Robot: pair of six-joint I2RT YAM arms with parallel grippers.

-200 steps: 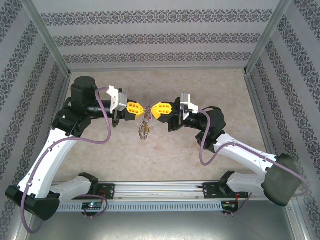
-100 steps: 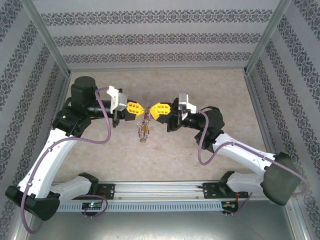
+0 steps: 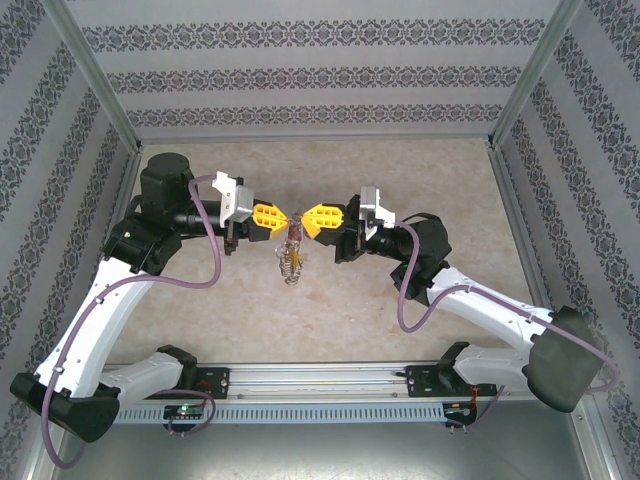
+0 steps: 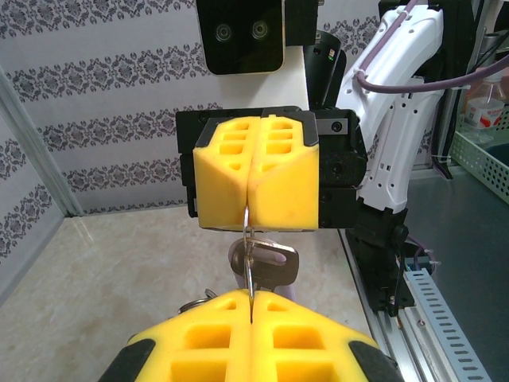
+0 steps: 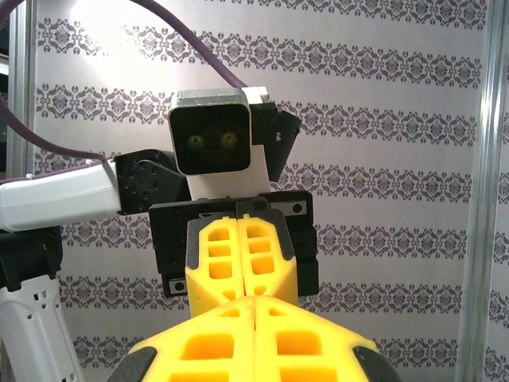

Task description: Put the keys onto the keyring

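Note:
My two grippers meet tip to tip above the middle of the table, the left gripper (image 3: 288, 218) facing the right gripper (image 3: 306, 218). Both sets of yellow fingers are shut on the thin grey keyring (image 4: 248, 251), seen edge-on as a wire running from the right gripper's seam (image 4: 249, 225) into the left gripper's seam (image 4: 253, 301). A key with a silvery-grey head (image 4: 269, 264) hangs on that wire between the tips. Below the tips dangles a bunch of silvery wire coils and rings with a red bit. In the right wrist view the right gripper (image 5: 254, 301) points at the left gripper (image 5: 241, 280).
The beige tabletop (image 3: 420, 180) is walled by patterned panels at the back and sides. A metal rail (image 3: 320, 385) with both arm bases runs along the near edge. Purple cables loop beside each arm.
Both grippers stay shut and nearly still. The hanging bunch of coils and rings has swung a little under the tips.

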